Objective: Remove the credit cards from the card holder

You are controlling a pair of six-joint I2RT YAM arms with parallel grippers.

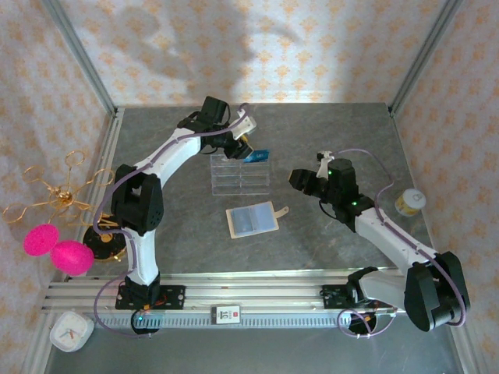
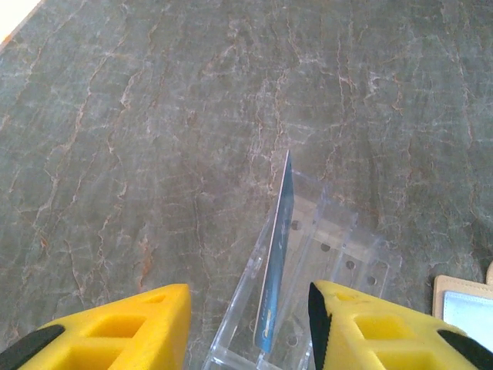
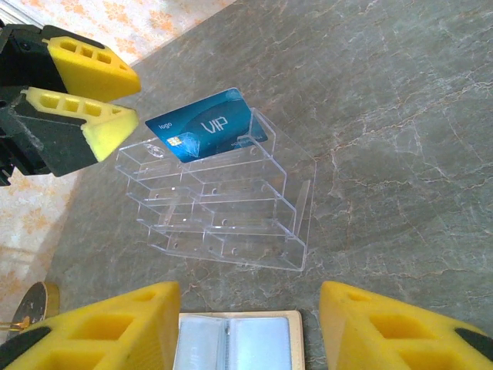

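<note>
Beige card holder (image 3: pixel 235 343) partly off-frame

Grey marbled tabletop (image 1: pixel 195 249), enclosed by pale walls (image 1: pixel 312 47) with floral wallpaper.

Card holder (image 3: pixel 235 339) apparently half off-frame.

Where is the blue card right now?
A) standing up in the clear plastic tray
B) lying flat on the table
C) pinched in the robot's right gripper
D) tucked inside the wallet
A. The blue card stands on its edge in a slot of the clear tray, apart from the open wallet lying on the table.
</note>
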